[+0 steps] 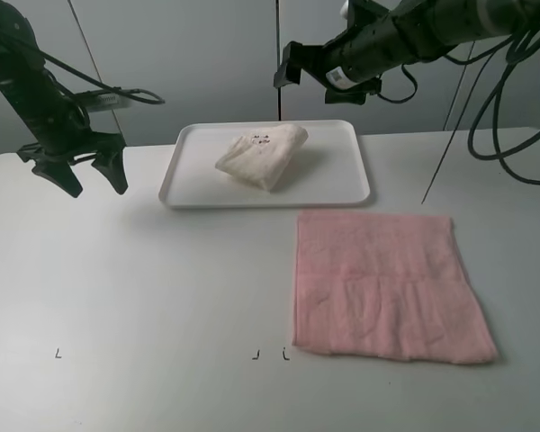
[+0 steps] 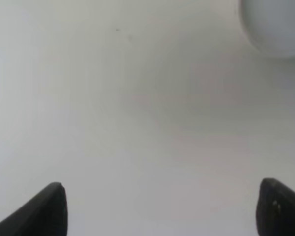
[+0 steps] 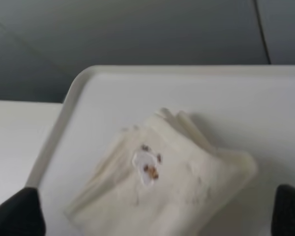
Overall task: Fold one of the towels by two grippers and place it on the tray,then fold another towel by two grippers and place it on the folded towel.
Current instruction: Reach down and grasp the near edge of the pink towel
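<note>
Pink towel (image 1: 387, 283), lying flat near the tray (image 1: 333, 171), should handle soft and limp; pinch two adjacent corners, as your left gripper (image 1: 96, 184) and right gripper (image 1: 326, 81) gape empty.

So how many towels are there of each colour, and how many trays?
Cream towel: 1
Pink towel: 1
Tray: 1
Total: 3

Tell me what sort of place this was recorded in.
Most likely a robot lab test bench, not a home: a bare white table with small position marks, plain grey wall panels, and a black cabled left arm and right arm above a tray and pink towel.
</note>
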`<state>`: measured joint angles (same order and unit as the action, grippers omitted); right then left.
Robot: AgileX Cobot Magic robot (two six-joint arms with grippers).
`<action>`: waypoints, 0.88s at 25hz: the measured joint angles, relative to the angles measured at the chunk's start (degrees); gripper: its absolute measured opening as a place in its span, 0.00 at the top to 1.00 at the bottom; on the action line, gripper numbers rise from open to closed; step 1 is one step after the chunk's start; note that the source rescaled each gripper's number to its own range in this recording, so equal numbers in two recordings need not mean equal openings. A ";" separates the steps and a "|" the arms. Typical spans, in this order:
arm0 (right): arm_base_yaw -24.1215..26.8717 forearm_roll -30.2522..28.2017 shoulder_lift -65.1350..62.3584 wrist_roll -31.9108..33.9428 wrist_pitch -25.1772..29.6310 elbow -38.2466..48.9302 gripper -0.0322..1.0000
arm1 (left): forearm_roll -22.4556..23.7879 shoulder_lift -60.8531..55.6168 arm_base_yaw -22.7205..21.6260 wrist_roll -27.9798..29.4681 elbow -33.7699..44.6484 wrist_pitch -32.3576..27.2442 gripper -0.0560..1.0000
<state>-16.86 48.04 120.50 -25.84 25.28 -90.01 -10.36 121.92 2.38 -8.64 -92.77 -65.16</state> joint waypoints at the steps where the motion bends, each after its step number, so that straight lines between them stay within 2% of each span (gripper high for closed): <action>1: 1.04 -4.77 -0.53 3.10 2.87 0.00 0.00 | -0.62 0.00 0.00 -0.43 0.00 -0.12 0.01; 5: 3.28 -23.45 -2.22 13.72 11.85 0.09 0.00 | -1.73 -0.11 0.82 -1.97 0.00 -0.12 0.01; 8: 3.27 -31.23 -4.55 16.87 15.64 1.27 0.00 | -1.73 -0.11 2.91 -2.79 0.00 0.48 0.01; 12: 3.27 -35.89 -10.54 17.72 16.16 6.78 0.00 | -1.82 -0.11 6.39 -3.89 0.00 1.04 0.01; 18: 3.27 -38.16 -24.32 17.83 14.92 22.39 0.00 | -1.96 -0.11 10.62 -4.86 0.00 1.13 0.01; 22: 3.51 -39.98 -35.79 17.56 14.62 32.61 0.00 | -1.86 -0.11 15.17 -6.15 0.00 1.13 0.01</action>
<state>-13.35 8.07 84.71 -8.27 39.90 -57.40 -12.23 121.81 17.55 -14.79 -92.77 -64.02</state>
